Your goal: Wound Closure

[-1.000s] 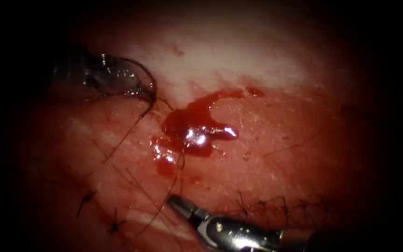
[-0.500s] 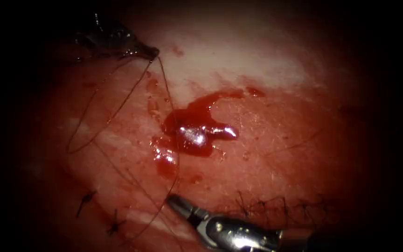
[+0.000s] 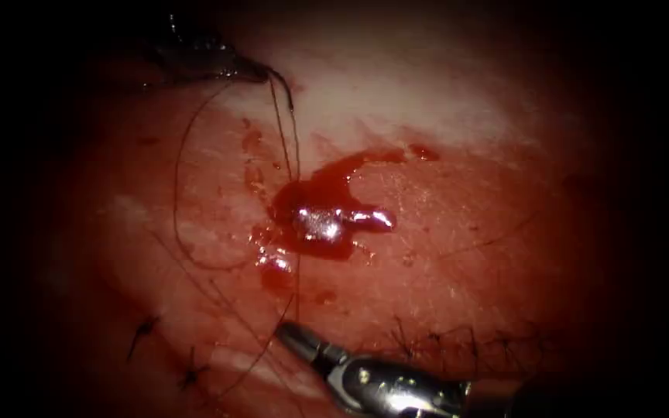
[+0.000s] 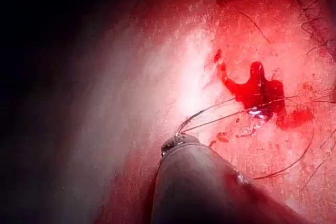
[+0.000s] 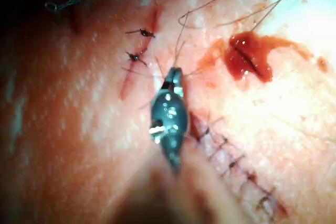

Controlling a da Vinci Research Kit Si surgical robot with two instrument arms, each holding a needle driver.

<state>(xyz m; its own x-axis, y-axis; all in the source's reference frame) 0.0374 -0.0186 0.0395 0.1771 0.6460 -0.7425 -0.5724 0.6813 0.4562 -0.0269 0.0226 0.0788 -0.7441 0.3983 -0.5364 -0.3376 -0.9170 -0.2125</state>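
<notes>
My left tool (image 3: 259,76) is at the upper left, jaws shut on the dark thread (image 3: 279,131). Two strands run from its tip (image 4: 176,140) down to the pool of red fluid (image 3: 319,213) on the tissue (image 3: 466,232). A slack loop of thread (image 3: 176,193) hangs to the left of the pool. My right tool (image 3: 288,334) lies low in the middle, jaws shut on the thread's other end (image 5: 181,35), which rises from its tip (image 5: 176,72). I cannot make out the needle.
Two dark knotted stitches (image 3: 145,329) close a cut at the lower left (image 5: 137,56). A row of stitches (image 3: 458,340) runs along the lower right (image 5: 231,156). Pale tissue (image 3: 396,93) lies beyond the red fluid.
My left tool has moved up and slightly right, drawing the thread up with it. The side loop has shifted and rounded. The right tool has stayed put.
</notes>
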